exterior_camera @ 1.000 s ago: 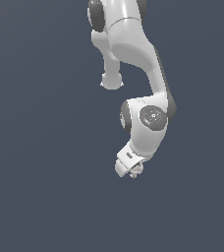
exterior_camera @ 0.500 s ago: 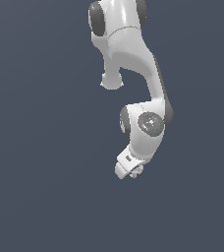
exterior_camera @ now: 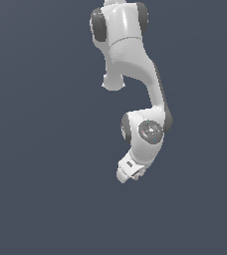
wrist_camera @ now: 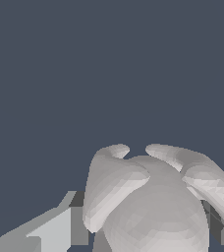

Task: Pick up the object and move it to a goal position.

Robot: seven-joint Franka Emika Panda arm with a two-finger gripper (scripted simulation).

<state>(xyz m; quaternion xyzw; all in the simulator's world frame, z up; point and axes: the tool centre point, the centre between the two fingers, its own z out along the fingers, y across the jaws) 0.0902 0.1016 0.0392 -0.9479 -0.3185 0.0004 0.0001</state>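
Note:
The lower part of the wrist view shows, close up, the object [wrist_camera: 153,197], a pale grey-white knobby piece with rounded lobes. It sits between the two grey fingers [wrist_camera: 60,231] of my gripper [wrist_camera: 148,238], which is shut on it. In the exterior view, my gripper [exterior_camera: 130,172] hangs at the end of the white arm, over a plain dark grey ground. There the object is too small and too hidden by the hand to make out.
Only the uniform dark grey background and my own white arm [exterior_camera: 135,69], reaching down from the top of the exterior view, are in sight.
The wrist joint and the hand have sunk slightly lower in the exterior view. The grip on the object looks the same.

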